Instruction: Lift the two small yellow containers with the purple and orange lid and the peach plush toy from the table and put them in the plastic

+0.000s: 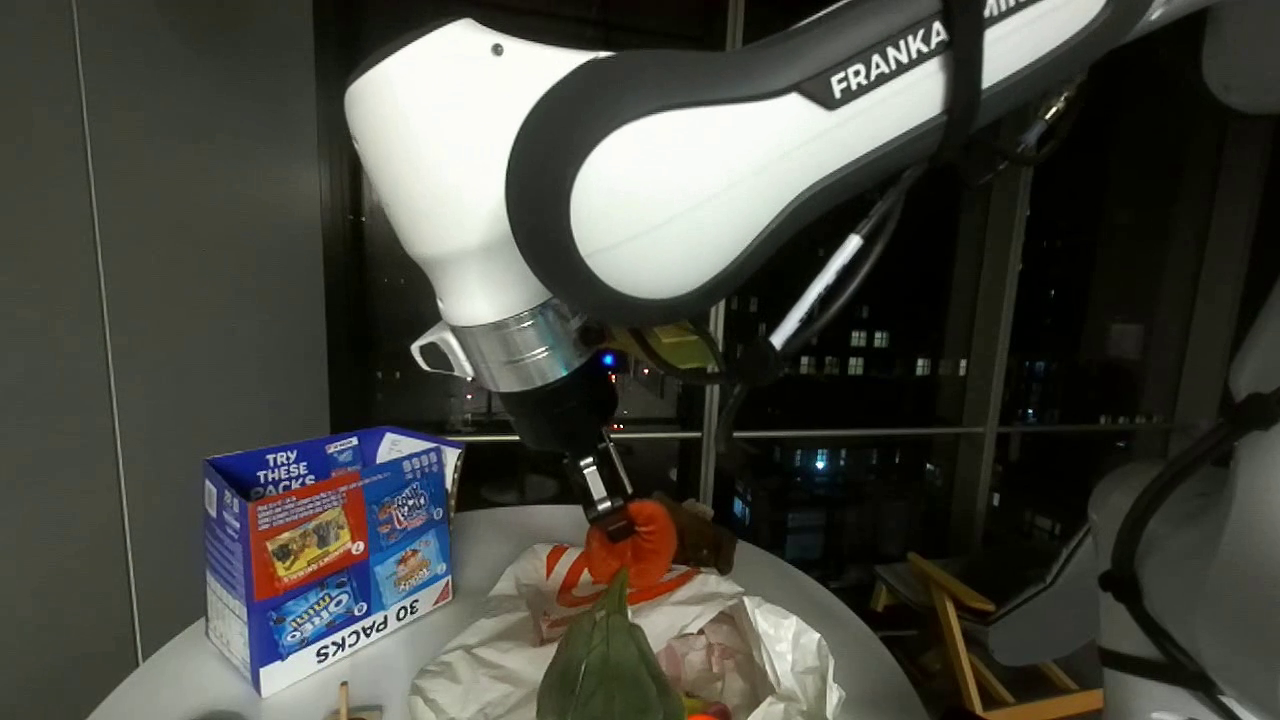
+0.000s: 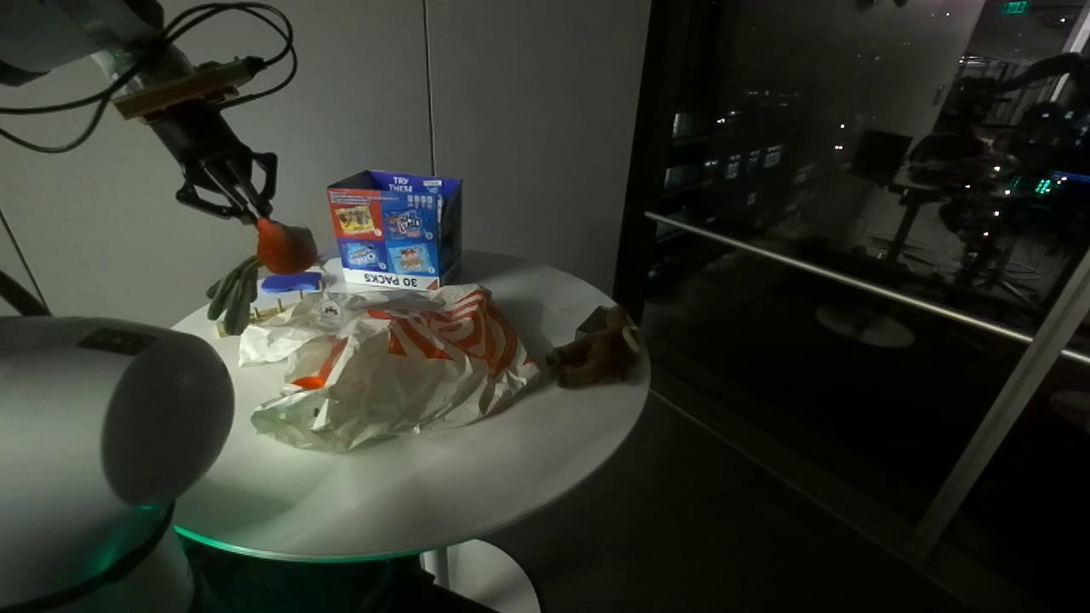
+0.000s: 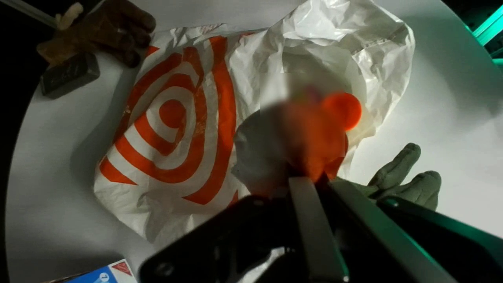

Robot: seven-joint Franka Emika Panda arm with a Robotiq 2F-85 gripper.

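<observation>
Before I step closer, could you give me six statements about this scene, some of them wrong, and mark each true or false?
1. The jaws hold a red-orange plush toy with green leaves. True.
2. The blue carton shows "30 PACKS" upside down. True.
3. The plush toy lies inside that carton. False: it hangs from the jaws, outside the carton.
4. A plastic bag lies on the table. True.
5. The carton stands on the bag. False: it stands on the table, beside the bag.
6. The bag is unprinted. False: it carries a red target print.
</observation>
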